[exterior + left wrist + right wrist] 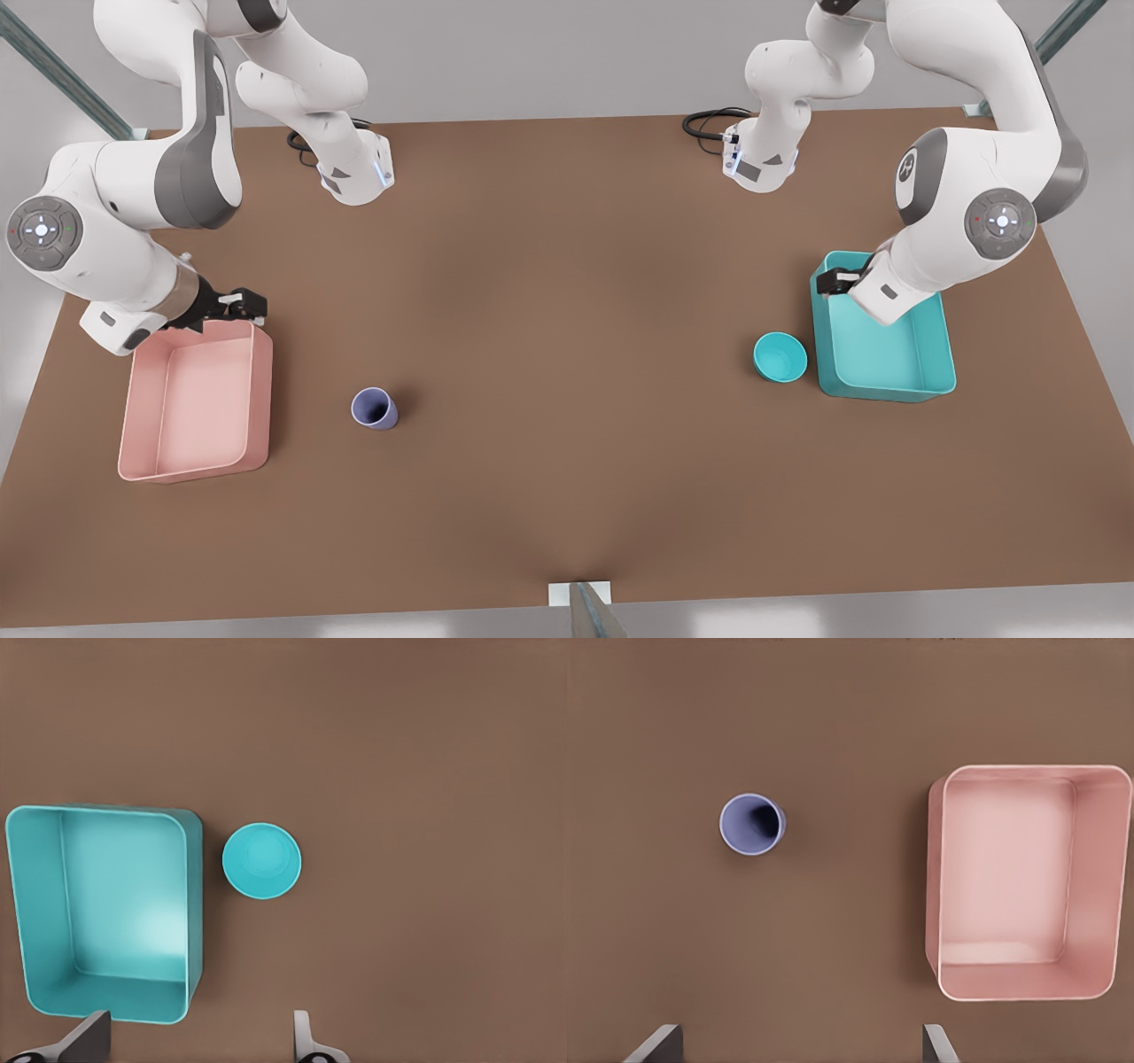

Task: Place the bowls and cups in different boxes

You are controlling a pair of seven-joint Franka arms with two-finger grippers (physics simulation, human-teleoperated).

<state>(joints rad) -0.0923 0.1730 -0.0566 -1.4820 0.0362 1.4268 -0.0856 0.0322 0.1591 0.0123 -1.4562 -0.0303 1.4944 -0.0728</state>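
My left pincer (840, 282) gaping empty above the teal box's (886, 354) far rim, teal bowl (780, 356) just beside that box on the desk (567, 292), my right pincer (248, 306) spread wide, empty, over the pink box's (197, 403) far rim, purple cup (375, 408) upright nearby.

- The table (567, 354) is seen as a flat brown surface — matt, smooth, without grain or gloss.
- The pink box (197, 403) is rendered as smooth plastic with a soft sheen; its rim is caught by light in the right wrist view.
- The teal box (886, 354) is shown in the same smooth plastic, with a pale glare on its floor.
- The teal bowl (780, 356) is seen as smooth and faintly glossy inside.
- The purple cup (375, 408) is seen as smooth and nearly matt.
- The arm shells are rendered as glossy white plastic with grey satin panels — the gripper parts look matt black.
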